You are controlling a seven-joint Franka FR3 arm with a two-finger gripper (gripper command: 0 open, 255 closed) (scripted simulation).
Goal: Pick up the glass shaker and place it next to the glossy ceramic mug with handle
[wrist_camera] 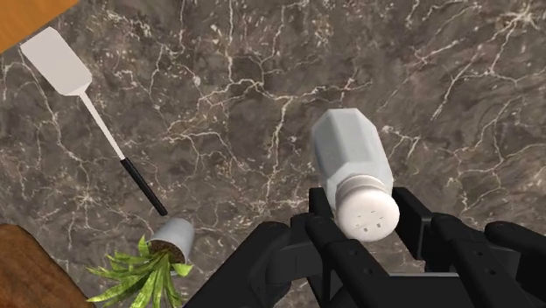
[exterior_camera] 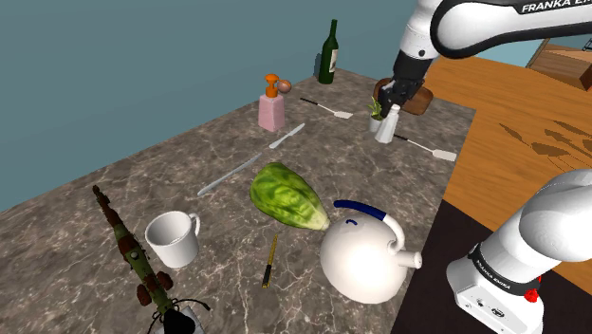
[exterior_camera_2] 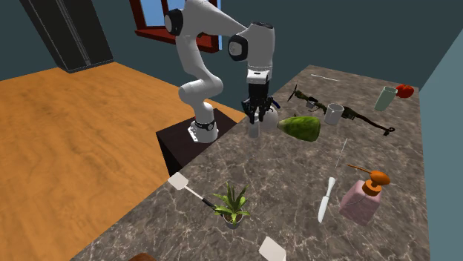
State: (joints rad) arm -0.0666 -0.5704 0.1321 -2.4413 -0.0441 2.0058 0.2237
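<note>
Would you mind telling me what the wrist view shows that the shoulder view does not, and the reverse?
The wrist view adds the holes in the cap of the shaker, seen close. The shoulder view adds the white mug, white kettle, green leafy vegetable, pink soap dispenser and green bottle. Both share the shaker, the gripper at its top, the potted plant, a white spatula and the marble counter.

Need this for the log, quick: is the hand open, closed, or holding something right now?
Hand: closed, holding the pale shaker by its cap end.
</note>
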